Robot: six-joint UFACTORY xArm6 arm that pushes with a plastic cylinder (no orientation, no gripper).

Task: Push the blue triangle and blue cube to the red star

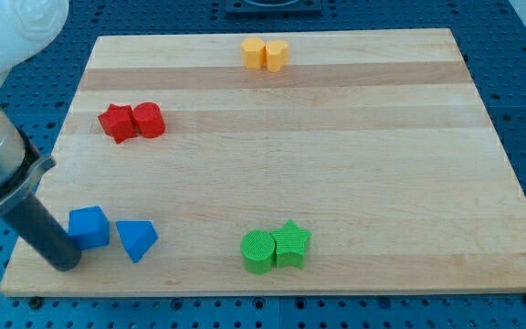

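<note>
The blue cube [89,227] sits near the board's bottom left corner, with the blue triangle [137,239] just to its right, a small gap between them. The red star [116,122] lies at the upper left, touching a red cylinder [148,120] on its right. My tip [65,262] rests on the board just left of and slightly below the blue cube, touching or nearly touching its left side. The dark rod slants up to the view's left edge.
Two yellow blocks [265,54] sit together at the board's top middle. A green cylinder [257,251] and a green star [291,243] touch each other at the bottom middle. The wooden board [336,164] lies on a blue perforated table.
</note>
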